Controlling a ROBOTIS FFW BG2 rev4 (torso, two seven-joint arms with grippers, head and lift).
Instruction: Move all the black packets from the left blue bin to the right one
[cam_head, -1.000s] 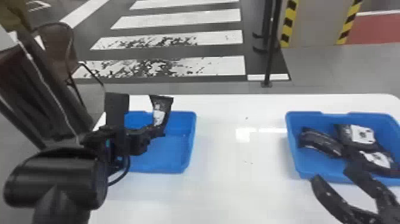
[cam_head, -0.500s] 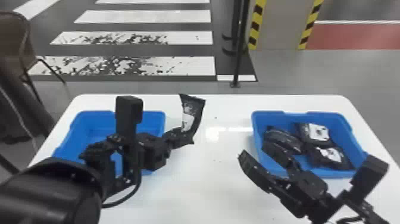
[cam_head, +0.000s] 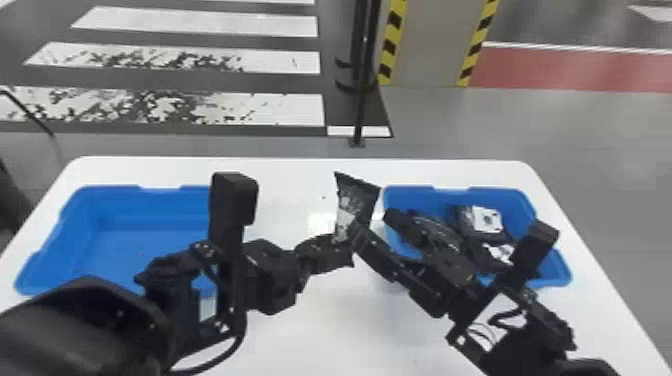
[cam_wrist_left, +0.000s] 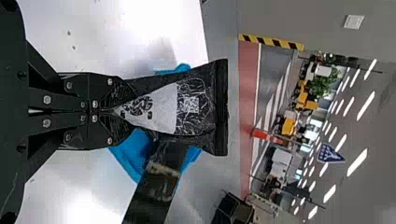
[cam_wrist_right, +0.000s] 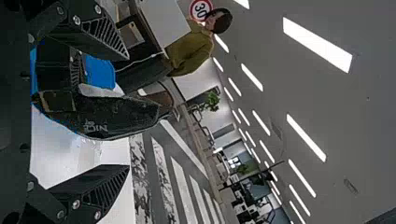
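Left arm (cam_head: 75, 325): enters at the lower left of the head view. Right arm (cam_head: 530, 335): enters at the lower right.

Left gripper (cam_head: 345, 246): near the middle of the head view, over the table (cam_head: 310, 340), between the two bins. In the left wrist view, the left gripper (cam_wrist_left: 111, 111) has its fingers together, clamped on the narrowed, gathered end of the packet (cam_head: 362, 197). The packet fans out past the fingertips; black, with a pale triangular patch.

Right gripper (cam_head: 371, 224): just right of centre, angled toward the upper left, one finger close to the packet's lower part. In the right wrist view, the right gripper (cam_wrist_right: 128, 112) has its fingers well apart, the packet lying in view between them. Whether either finger touches the packet: cannot tell.

Left bin (cam_head: 115, 188): left side of the head view, its blue floor showing, near edge partly hidden by the left arm.

Right bin (cam_head: 565, 275): right side; three packets (cam_head: 462, 216) seen lying inside, two with white patches, partly covered by the right gripper.

Beyond the table, farther off: a dark post (cam_head: 361, 105) at upper centre, white floor stripes (cam_head: 280, 107) at upper left, and a column (cam_head: 427, 45) with yellow-black edging to the right of the post.
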